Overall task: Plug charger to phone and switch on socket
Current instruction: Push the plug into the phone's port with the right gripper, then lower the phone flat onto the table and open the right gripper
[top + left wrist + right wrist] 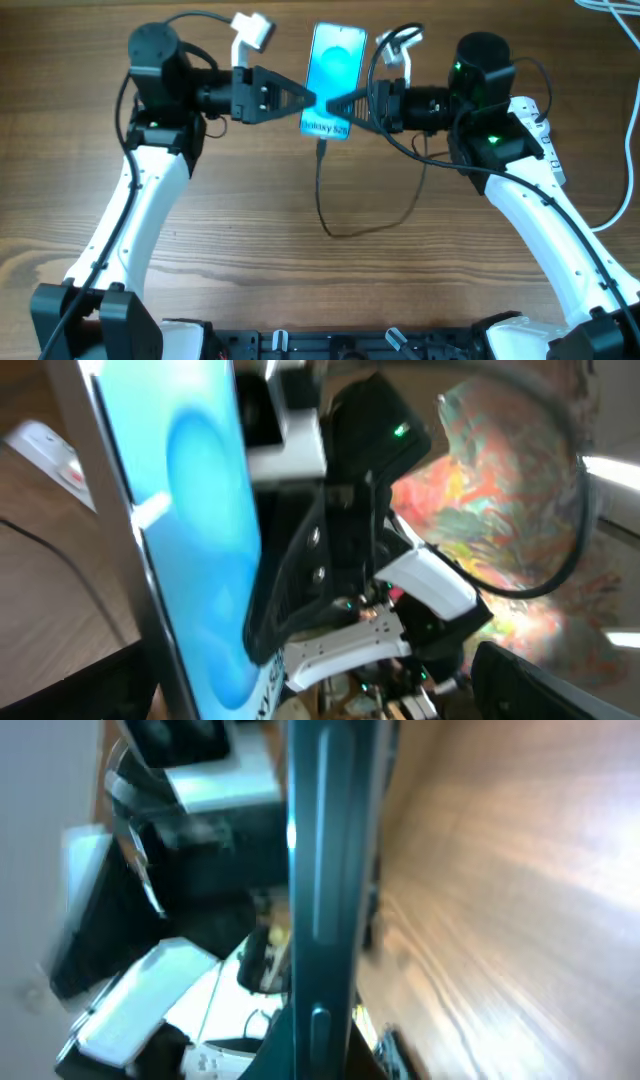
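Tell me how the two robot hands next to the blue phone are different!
The right gripper is shut on the right edge of the phone and holds it. The left gripper looks open at the phone's left edge and holds nothing. The left gripper reaches in from the left side, the right gripper from the right side. Both are black, and both point at the phone between them.

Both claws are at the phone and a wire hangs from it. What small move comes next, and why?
Probably the left gripper backs off the phone. The charger already seems seated in its lower edge and the right gripper pinches the phone, leaving the socket switch to do.
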You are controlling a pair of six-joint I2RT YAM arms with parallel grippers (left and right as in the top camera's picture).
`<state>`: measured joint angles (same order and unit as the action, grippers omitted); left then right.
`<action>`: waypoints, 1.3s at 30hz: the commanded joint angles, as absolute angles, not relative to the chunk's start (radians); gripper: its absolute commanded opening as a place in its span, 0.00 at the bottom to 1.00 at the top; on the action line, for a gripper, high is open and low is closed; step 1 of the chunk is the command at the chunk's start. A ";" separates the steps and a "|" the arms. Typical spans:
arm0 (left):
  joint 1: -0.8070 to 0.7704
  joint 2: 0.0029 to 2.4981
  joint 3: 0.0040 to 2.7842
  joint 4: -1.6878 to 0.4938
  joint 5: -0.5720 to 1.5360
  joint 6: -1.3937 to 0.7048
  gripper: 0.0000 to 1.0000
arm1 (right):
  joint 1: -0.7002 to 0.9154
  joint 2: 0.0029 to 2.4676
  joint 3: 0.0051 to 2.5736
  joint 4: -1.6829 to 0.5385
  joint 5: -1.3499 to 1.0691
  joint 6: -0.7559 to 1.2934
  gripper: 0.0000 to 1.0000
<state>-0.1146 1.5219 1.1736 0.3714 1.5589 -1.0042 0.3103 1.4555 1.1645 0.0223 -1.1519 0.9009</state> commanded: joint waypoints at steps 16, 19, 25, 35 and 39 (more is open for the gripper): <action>0.036 1.521 1.176 -0.370 1.058 -0.537 1.00 | 0.309 1.704 1.170 -0.651 -0.778 0.204 0.04; 0.036 1.521 1.176 -0.582 0.682 -0.527 1.00 | 0.309 1.784 1.170 -0.650 -0.779 0.183 0.04; 0.037 1.521 1.176 -0.700 0.436 -0.527 1.00 | 0.309 1.921 1.170 -0.626 -0.787 0.183 0.04; 0.036 1.521 1.176 -0.700 0.436 -0.527 1.00 | 0.309 2.006 1.170 -0.598 -0.812 0.184 0.04; 0.037 1.521 1.176 -0.700 0.436 -0.527 1.00 | 0.309 2.006 1.170 -0.553 -0.813 0.187 0.05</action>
